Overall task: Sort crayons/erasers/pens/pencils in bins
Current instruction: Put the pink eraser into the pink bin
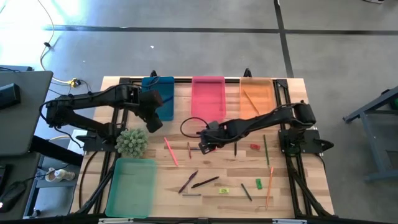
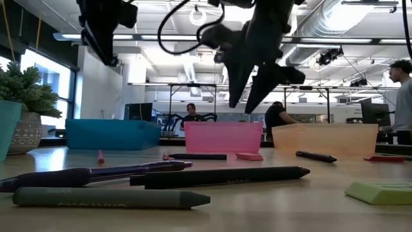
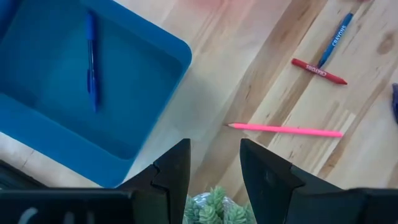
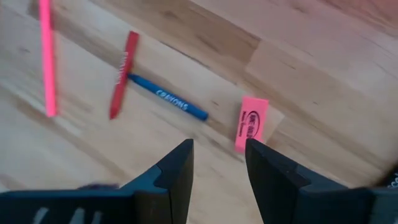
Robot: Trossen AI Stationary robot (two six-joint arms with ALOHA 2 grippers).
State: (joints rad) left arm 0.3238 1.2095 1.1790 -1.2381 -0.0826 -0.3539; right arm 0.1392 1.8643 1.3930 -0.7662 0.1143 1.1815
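Note:
My left gripper [image 3: 214, 168] is open and empty. It hangs above the table beside the near edge of the blue bin [image 1: 158, 96], which holds a blue pen [image 3: 92, 59]. My right gripper [image 4: 219, 165] is open and empty. It hangs above the table's middle [image 1: 204, 144], just short of a pink eraser [image 4: 250, 123] that lies flat on the wood. A blue crayon [image 4: 168, 98], a red crayon [image 4: 123, 74] and a pink pencil [image 4: 46, 56] lie near it. The low view shows my right gripper [image 2: 254, 90] well clear of the tabletop.
The pink bin [image 1: 208, 96] and the orange bin [image 1: 257, 96], which holds an orange pencil, stand at the far edge. The green bin [image 1: 132, 185] stands near left, with a potted plant [image 1: 132, 142] behind it. Pens [image 1: 205, 182], pencils [image 1: 266, 149] and erasers [image 1: 259, 183] lie scattered at the near right.

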